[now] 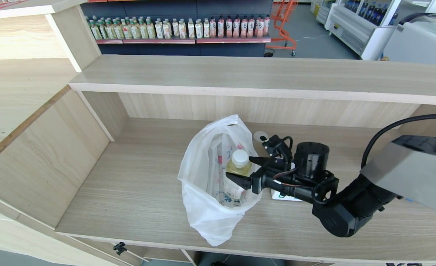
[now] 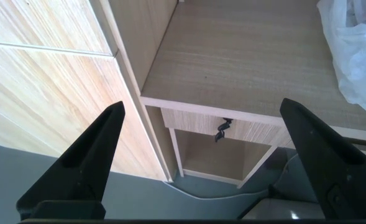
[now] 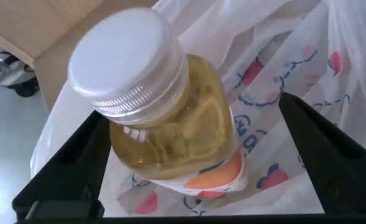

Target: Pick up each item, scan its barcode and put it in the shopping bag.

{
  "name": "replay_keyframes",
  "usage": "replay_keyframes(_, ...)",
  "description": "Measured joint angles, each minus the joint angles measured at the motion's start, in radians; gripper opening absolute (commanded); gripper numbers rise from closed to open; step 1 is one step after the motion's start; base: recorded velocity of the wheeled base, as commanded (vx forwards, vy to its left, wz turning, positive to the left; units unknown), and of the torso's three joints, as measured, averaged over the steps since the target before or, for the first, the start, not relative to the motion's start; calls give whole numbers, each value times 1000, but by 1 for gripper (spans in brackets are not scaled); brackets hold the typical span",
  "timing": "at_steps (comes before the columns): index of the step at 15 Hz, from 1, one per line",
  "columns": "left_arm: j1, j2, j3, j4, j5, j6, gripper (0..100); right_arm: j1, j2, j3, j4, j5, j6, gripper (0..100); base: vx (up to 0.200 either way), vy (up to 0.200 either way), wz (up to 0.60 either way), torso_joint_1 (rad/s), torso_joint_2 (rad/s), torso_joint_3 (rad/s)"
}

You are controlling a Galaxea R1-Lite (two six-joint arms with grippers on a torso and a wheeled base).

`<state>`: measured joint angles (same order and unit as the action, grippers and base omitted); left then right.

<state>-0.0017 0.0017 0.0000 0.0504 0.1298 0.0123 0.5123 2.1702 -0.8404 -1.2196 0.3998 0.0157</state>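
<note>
A white plastic shopping bag [image 1: 206, 207] stands open in the middle of the wooden counter [image 1: 129, 192]. Inside it a bottle of yellow drink [image 1: 239, 164] with a white cap stands upright alone. My right gripper [image 1: 248, 170] is at the bag's mouth, open, one finger on each side of the bottle's shoulder. The right wrist view shows the bottle [image 3: 170, 124] close to one finger and a gap at the other, with the bag [image 3: 282, 68] behind. My left gripper [image 2: 202, 107] hangs open and empty off the counter's front left corner, the bag [image 2: 356, 56] far to one side.
A flat white item [image 1: 282, 195] lies on the counter under my right arm, and a round cable hole [image 1: 260, 136] sits behind the bag. Side and back panels wall in the counter, with a higher ledge [image 1: 262, 77] behind. A small black latch [image 2: 223, 129] hangs under the front edge.
</note>
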Motion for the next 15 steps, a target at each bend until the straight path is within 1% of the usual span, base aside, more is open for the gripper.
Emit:
replay_keyframes(2,0,0,0,0,0,0,100,-10,-80,27,26,17,65,100,0,0,0,0,0,0)
replay_keyframes(4,0,0,0,0,0,0,100,-24,-167,77,52,51,81,100,0,0,0,0,0,0)
replay_keyframes(6,0,0,0,0,0,0,100,-53,-270,147,86,109,78,100,0,0,0,0,0,0)
replay_keyframes(7,0,0,0,0,0,0,100,-81,-339,176,145,149,80,100,0,0,0,0,0,0)
replay_keyframes(9,0,0,0,0,0,0,100,-131,-489,195,355,200,110,100,0,0,0,0,0,0)
replay_keyframes(10,0,0,0,0,0,0,100,-150,-576,186,485,215,144,100,0,0,0,0,0,0)
replay_keyframes(12,0,0,0,0,0,0,100,-180,-730,151,671,234,216,100,0,0,0,0,0,0)
replay_keyframes(13,1,0,0,0,0,0,100,-199,-783,137,707,238,232,100,0,0,0,0,0,0)
replay_keyframes(15,1,0,0,0,0,0,100,-233,-849,135,716,217,240,100,0,0,0,0,0,0)
